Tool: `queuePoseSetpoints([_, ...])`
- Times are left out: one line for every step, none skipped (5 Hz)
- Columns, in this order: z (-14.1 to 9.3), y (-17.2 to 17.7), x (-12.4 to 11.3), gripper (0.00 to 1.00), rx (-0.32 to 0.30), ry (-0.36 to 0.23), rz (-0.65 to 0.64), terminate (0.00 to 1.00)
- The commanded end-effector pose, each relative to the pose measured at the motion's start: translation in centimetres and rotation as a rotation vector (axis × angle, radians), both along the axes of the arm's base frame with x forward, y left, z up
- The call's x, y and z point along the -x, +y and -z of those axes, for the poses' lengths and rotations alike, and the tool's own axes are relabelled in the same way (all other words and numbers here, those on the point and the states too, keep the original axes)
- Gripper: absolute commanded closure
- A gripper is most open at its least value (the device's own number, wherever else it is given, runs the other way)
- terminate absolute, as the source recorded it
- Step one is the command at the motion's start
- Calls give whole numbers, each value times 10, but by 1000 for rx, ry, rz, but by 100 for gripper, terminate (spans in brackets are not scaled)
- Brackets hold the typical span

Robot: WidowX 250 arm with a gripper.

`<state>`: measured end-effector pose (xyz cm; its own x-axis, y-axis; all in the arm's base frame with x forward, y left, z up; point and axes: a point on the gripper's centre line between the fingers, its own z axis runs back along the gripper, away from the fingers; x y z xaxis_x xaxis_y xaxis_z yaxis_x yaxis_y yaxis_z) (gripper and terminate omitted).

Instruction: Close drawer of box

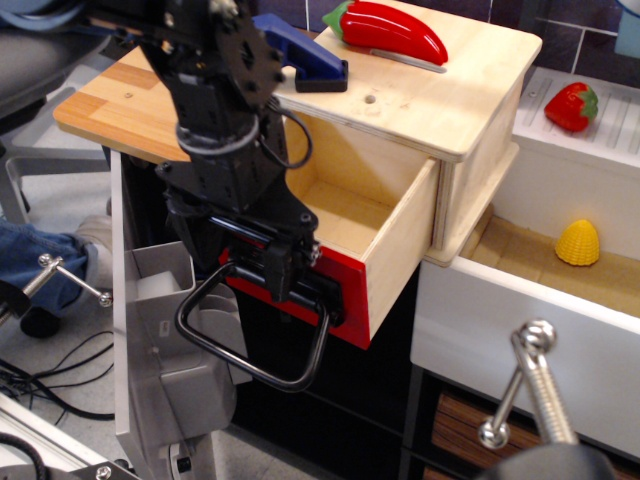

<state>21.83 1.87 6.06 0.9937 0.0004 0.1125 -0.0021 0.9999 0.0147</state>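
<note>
The pale plywood box (pixel 455 95) has a flat overhanging top with a small round hole. Its drawer (pixel 400 250) is pulled out toward the lower left and shows an empty wooden inside. The drawer's red front panel (pixel 352 305) carries a large black loop handle (pixel 250 362) that hangs below it. My black gripper (pixel 285 268) is right up against the red front, just above the handle. Its fingers are fully open with nothing between them. The arm hides the left part of the front panel.
A red toy pepper (pixel 395 30) and a blue tool (pixel 300 55) lie on the box top. To the right, an open white drawer (pixel 520 335) with a silver handle (pixel 527 385) holds a yellow corn toy (pixel 578 242). A strawberry toy (pixel 572 106) is behind. A wooden counter (pixel 105 105) is at left.
</note>
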Motion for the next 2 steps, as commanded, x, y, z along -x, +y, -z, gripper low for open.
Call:
queuePoseSetpoints([-25, 8, -48, 0, 13, -94, -36, 0])
queuePoseSetpoints([-32, 8, -65, 0, 24, -113, -60, 0])
